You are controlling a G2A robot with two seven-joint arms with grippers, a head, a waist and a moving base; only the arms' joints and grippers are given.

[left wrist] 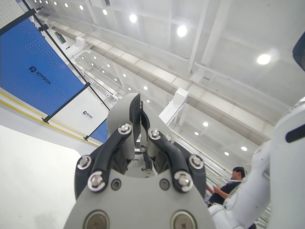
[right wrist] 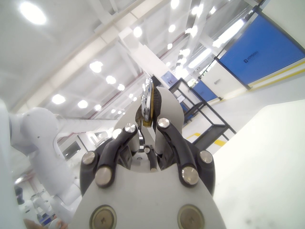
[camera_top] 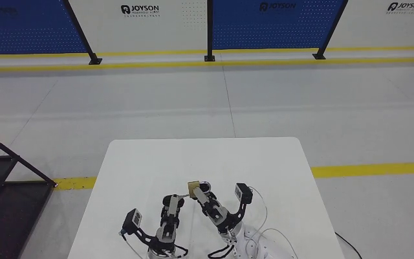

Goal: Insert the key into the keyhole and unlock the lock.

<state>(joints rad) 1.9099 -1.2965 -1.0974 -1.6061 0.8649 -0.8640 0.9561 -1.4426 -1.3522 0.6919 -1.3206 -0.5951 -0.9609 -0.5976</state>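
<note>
My right gripper (right wrist: 152, 91) is shut on the lock (right wrist: 146, 103), a brass padlock whose silver shackle pokes out past the fingertips. In the top view the lock (camera_top: 193, 188) is held above the near middle of the white table (camera_top: 207, 162), with the right gripper (camera_top: 199, 192) pointing away from the robot. A little left of it and nearer the robot sits my left gripper (camera_top: 173, 202). In its own wrist view the left gripper (left wrist: 139, 100) is tilted upward with its ribbed black pads (left wrist: 134, 113) pressed together. I cannot make out a key between them.
The table's far half (camera_top: 207, 155) is bare white. Cables (camera_top: 259, 236) trail near the front right edge. A black frame (camera_top: 19, 175) stands off the table's left side. Blue and white barrier panels (camera_top: 272, 26) line the far floor.
</note>
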